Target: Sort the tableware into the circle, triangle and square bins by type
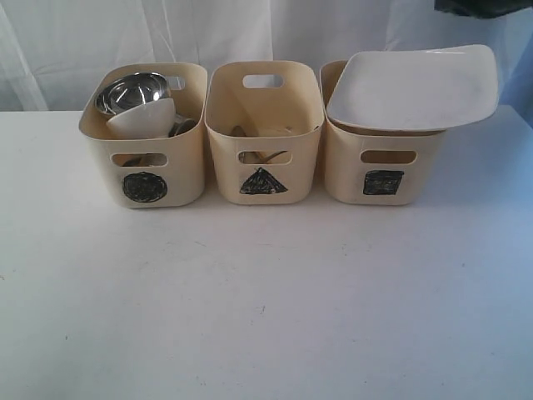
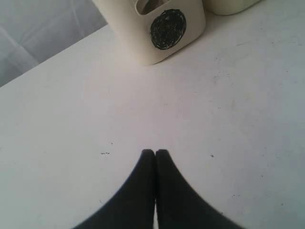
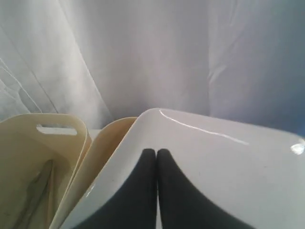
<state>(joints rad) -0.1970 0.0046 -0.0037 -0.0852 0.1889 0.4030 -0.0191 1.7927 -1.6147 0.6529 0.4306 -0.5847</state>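
Backdrop: white curtain (image 1: 166,33) behind a white table (image 1: 266,317), with three cream bins in a row toward its far side.
Circle bin (image 1: 187,171): on the left. A tilted steel bowl (image 1: 133,87) sits above a small white bowl (image 1: 141,121); I cannot make out what lies under them.
Triangle bin (image 1: 223,162): in the middle. Long utensils (image 1: 262,156) lie low inside, too dim to tell apart.
Square bin (image 1: 341,175): on the right. The square plate (image 1: 416,87) rests across its rim like a lid, slightly tilted, not down inside.
Left fingers (image 2: 147,162): pressed together, holding nothing, over bare table in front of the circle bin.
Right fingers (image 3: 148,160): pressed together, nothing between them, over the plate; I cannot tell whether they touch it.
Stage: sorting looks all but finished, with nothing loose showing on the table in front of the bins.
Doing it well: lift the right arm straight up and clear without brushing the plate. If the plate should sit lower, it looks wider than the bin's mouth, so tip it on edge instead of pressing down.
Risk: a sideways nudge could slide the plate off the rim.
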